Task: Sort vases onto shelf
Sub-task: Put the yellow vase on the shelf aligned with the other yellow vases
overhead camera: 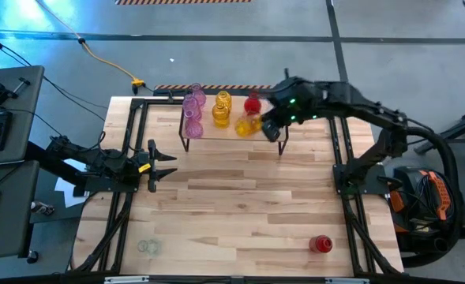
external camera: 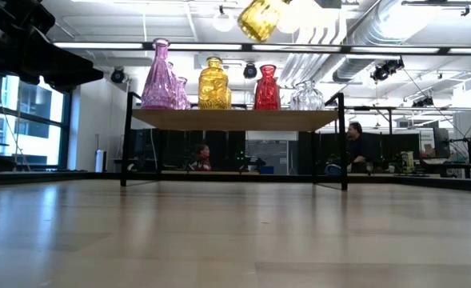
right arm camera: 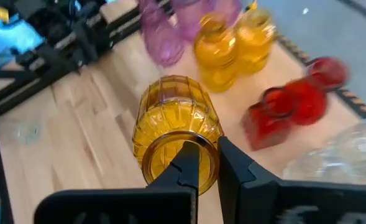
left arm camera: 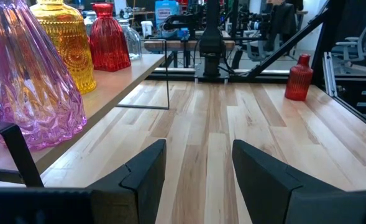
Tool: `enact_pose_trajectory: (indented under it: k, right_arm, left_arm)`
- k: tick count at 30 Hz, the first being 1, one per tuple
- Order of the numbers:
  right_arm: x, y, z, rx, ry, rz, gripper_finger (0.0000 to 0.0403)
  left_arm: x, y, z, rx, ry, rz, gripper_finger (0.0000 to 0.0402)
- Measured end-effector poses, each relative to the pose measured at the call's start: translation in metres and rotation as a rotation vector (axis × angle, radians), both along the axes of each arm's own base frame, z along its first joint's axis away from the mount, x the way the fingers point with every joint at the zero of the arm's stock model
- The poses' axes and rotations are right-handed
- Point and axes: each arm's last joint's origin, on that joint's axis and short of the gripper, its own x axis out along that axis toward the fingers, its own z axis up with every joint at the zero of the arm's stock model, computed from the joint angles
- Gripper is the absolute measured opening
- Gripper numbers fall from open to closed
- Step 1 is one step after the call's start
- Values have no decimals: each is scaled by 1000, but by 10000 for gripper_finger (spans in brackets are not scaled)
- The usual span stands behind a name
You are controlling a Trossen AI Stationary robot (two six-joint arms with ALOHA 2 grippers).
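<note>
The shelf (overhead camera: 216,130) stands at the table's far middle. Three pink vases (overhead camera: 193,104), two yellow ones (overhead camera: 222,109), two red ones (overhead camera: 253,102) and clear ones (external camera: 305,96) stand on it on their bases. My right gripper (overhead camera: 270,126) is above the shelf's right part, shut on a ribbed yellow-amber vase (right arm camera: 176,124), which also shows high up in the low view (external camera: 261,16). My left gripper (overhead camera: 165,166) waits open over the table's left side, pointing right. A red vase (overhead camera: 320,244) and a clear vase (overhead camera: 147,246) stand on the tabletop near the front. My right gripper holds the yellow-amber vase by the wall of its round end (right arm camera: 212,163) nearest the wrist. One finger (right arm camera: 187,167) seems to be inside that end and the other (right arm camera: 235,163) outside. The vase is lifted clear above the shelf, tilted, pointing away from the fingers.
Black frame rails (overhead camera: 129,197) run along the table's left and right sides. Bare wood lies between the shelf and the front vases. In the low view, people sit at desks (external camera: 355,144) in the room beyond the table.
</note>
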Motion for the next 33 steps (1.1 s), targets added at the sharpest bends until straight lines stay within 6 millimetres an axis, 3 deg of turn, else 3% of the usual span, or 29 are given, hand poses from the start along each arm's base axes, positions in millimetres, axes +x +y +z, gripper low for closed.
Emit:
enact_pose_trajectory:
  k: [19, 33]
  right_arm:
    - [96, 32, -98, 157, 305, 163, 4]
    - [133, 45, -163, 143, 497, 243, 4]
  left_arm:
    - [0, 0, 0, 42, 6, -4, 177]
    - [0, 0, 0, 28, 3, -3, 177]
